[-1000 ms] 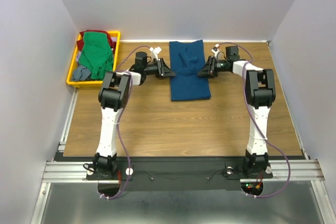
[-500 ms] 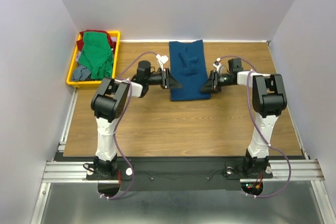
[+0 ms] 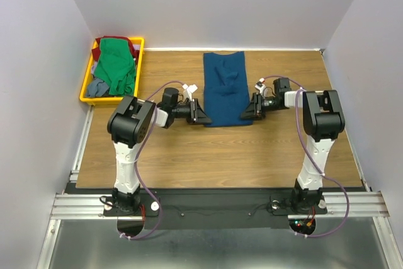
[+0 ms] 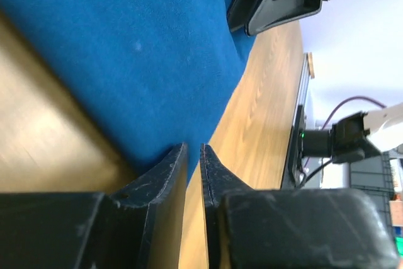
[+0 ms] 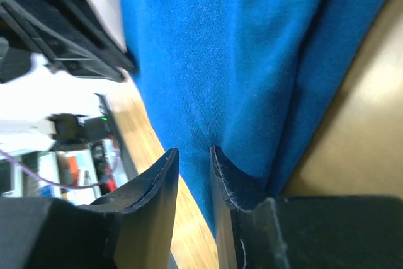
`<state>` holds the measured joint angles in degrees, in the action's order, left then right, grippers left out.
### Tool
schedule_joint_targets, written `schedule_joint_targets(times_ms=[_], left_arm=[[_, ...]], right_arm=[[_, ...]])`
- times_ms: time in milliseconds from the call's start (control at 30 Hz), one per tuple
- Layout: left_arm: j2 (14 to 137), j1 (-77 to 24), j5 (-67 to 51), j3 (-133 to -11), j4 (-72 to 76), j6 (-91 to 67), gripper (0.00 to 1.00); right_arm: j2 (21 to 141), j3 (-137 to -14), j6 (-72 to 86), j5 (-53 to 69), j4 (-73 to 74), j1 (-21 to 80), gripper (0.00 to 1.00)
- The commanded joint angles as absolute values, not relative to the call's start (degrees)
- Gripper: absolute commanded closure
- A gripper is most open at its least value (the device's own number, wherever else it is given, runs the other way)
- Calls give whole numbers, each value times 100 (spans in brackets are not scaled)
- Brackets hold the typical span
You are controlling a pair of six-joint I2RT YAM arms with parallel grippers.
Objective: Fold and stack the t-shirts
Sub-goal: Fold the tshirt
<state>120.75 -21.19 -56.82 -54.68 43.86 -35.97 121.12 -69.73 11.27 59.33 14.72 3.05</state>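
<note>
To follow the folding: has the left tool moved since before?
Yes. The left tool moved toward the near edge of the table, now past the near rim of the yellow tray.

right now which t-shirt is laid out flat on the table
The blue t-shirt, spread long on the wooden table; the green t-shirt, dark red t-shirt and grey t-shirt lie bunched in the yellow tray.

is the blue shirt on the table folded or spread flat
Folded: the dark blue cloth t-shirt lies as a narrow rectangle, no sleeves sticking out; the right wrist view shows a doubled edge.
</note>
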Motion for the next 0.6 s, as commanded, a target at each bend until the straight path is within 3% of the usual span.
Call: schedule_joint_targets(times_ms=[0, 133, 300, 433, 567], left_arm=[[11146, -2127, -5730, -5247, 3800, -2858, 75], [10425, -2136, -5872, -5773, 2122, -1314, 69], [9616, -2626, -4652, -6214, 100, 2281, 62], [9168, -3207, -3221, -5828, 157, 3733, 55], [9061, -3621, -2567, -5423, 667, 4525, 52]], right_arm=[[11375, -6680, 248, 5519, 2222, 325, 66], [10461, -6987, -1218, 5398, 3189, 334, 55], [9327, -6689, -3433, 3913, 3331, 457, 45], [8825, -5943, -5137, 3323, 2823, 589, 42], [8535, -5336, -5932, 3067, 2181, 869, 40]])
